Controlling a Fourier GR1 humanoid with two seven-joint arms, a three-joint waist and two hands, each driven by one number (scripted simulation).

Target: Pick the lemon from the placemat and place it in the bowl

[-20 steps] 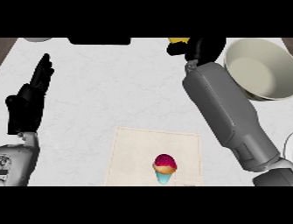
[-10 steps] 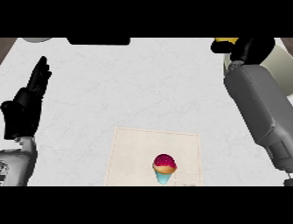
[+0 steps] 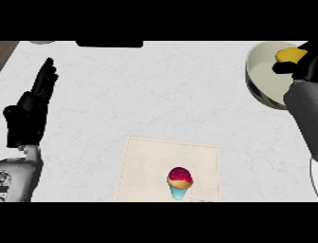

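Two hands show: the right hand is curled round the lemon, holding it above the bowl, seemingly so it can be let go straight inside. Resting at the left, the left hand has straight fingers and holds nothing. An ice-cream cone lies on the placemat. No writing is legible on the worktop.

Steep head view over counter

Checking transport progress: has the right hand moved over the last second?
Yes. The right hand, holding the lemon, has shifted rightward from beside the bowl to above it.
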